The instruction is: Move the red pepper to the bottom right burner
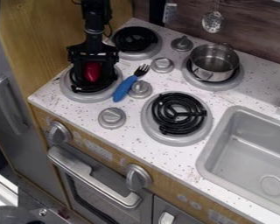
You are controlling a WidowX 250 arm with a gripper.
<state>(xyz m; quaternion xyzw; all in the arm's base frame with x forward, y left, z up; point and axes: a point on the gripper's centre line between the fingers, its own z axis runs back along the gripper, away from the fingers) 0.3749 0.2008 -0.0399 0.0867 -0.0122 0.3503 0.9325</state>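
Four burners are sharing the toy stove's speckled countertop (176, 162), and the red pepper (91, 71) is showing at the bottom left burner (71, 93), within the outline of the black gripper (93, 78). The gripper is hanging down over that burner from the upper left; against the dark coil I cannot tell whether its claw is clamping the pepper or standing apart around it.

Just right of the gripper, a blue-handled fork (125, 88) is lying aslant, its tines pointing up toward the back. Its handle is resting beside the middle knob (140, 89), and both are sitting between the pepper and the bottom right burner (176, 116). Another knob (112, 118) is rising from the counter nearer the front, while an upper knob (162, 64) is standing beyond the fork and a rear knob (181, 43) is standing near the top left burner (138, 55). A metal pot (214, 63) is sitting upright on the top right burner (226, 83).

The counter's front edge is running diagonally below the two lower burners, above the oven handle (92, 177). To the right, the sink (247, 153) is bordering the counter, its rim lying near the bottom right burner. Speckled surface is stretching from the fork's handle toward that burner, passing between the middle and front knobs.
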